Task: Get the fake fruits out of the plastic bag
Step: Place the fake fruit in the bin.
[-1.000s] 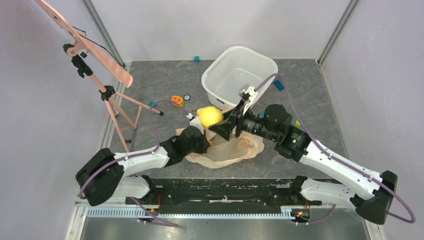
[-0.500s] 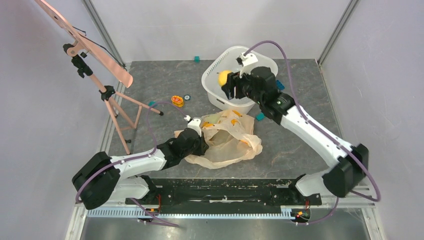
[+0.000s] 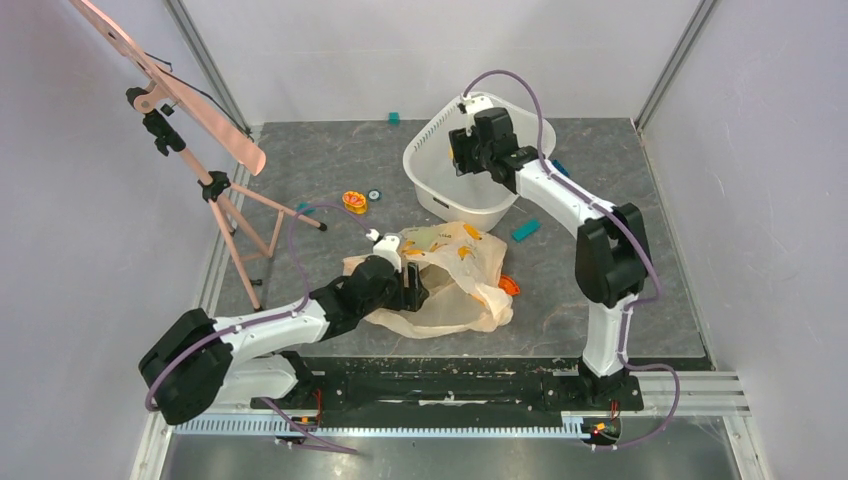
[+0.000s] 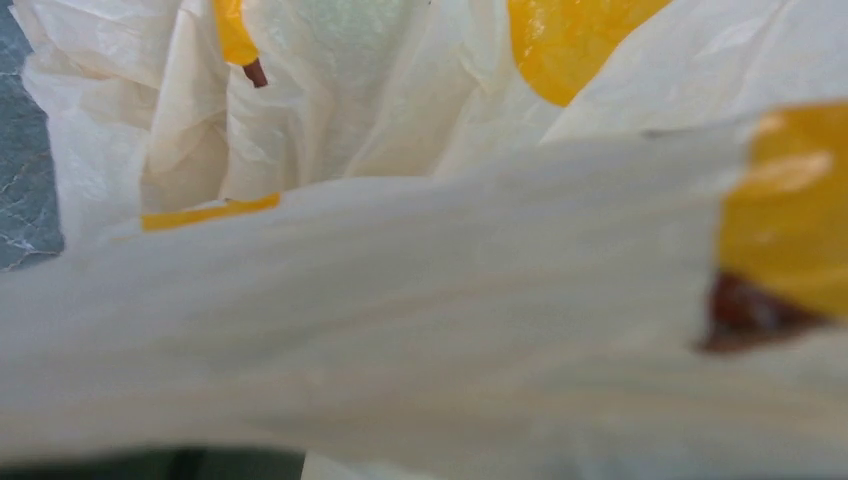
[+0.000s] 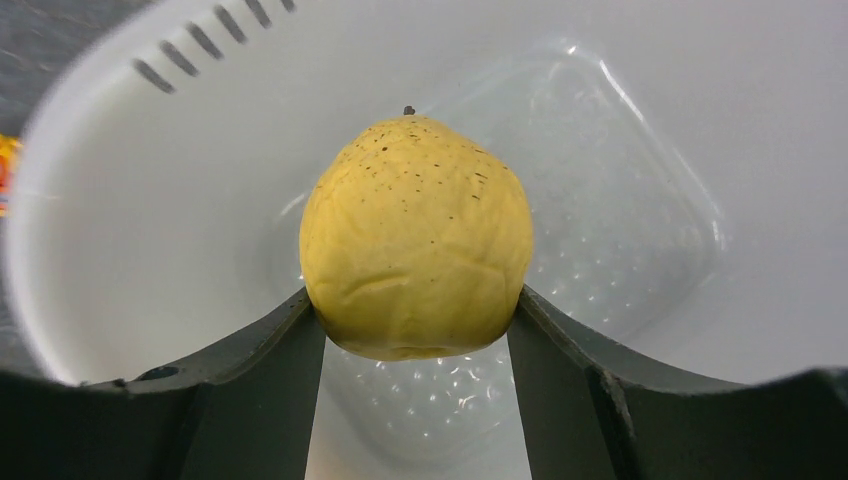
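The yellow pear (image 5: 415,235) sits between the two dark fingers of my right gripper (image 5: 415,315), which is shut on it just over the inside of the white tub (image 3: 436,193). From above, that gripper (image 3: 463,150) hangs over the tub's far half and the pear is hidden. The plastic bag (image 3: 455,300) lies crumpled in the middle of the table, and a green pear (image 3: 426,238) shows through its far end. My left gripper (image 3: 411,286) rests against the bag's left side. The left wrist view is filled with bag film (image 4: 420,300), which hides the fingers.
A small orange thing (image 3: 508,286) peeks out at the bag's right edge. An orange flower disc (image 3: 353,202) and a teal block (image 3: 525,231) lie on the grey table. A pink easel (image 3: 190,120) stands at the left. Another teal block (image 3: 394,118) sits near the back wall.
My right arm swung the yellow pear from above the bag up to the tub. My left gripper opened at the bag, which shifted and crumpled differently.
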`<act>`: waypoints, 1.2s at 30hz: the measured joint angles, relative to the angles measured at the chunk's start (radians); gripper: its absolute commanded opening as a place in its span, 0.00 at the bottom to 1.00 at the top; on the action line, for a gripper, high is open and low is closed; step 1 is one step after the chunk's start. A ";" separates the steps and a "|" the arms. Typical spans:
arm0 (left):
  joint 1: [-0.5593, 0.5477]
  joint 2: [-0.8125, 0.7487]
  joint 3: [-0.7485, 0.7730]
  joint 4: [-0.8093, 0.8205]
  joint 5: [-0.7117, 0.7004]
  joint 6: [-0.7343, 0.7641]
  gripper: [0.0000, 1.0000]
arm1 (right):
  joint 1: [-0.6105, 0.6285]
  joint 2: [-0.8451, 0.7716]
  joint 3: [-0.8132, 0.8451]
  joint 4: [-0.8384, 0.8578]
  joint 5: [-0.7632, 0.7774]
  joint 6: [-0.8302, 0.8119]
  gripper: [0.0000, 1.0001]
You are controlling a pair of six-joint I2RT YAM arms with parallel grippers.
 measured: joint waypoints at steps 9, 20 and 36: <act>0.000 -0.034 0.005 -0.062 -0.041 -0.004 1.00 | -0.006 0.154 0.007 0.000 0.015 -0.061 0.59; 0.000 -0.058 0.010 -0.099 -0.053 -0.006 1.00 | -0.005 0.198 0.020 0.001 0.018 -0.099 0.69; 0.000 -0.095 0.010 -0.100 -0.068 -0.017 1.00 | -0.005 0.239 0.027 -0.045 0.013 -0.137 0.96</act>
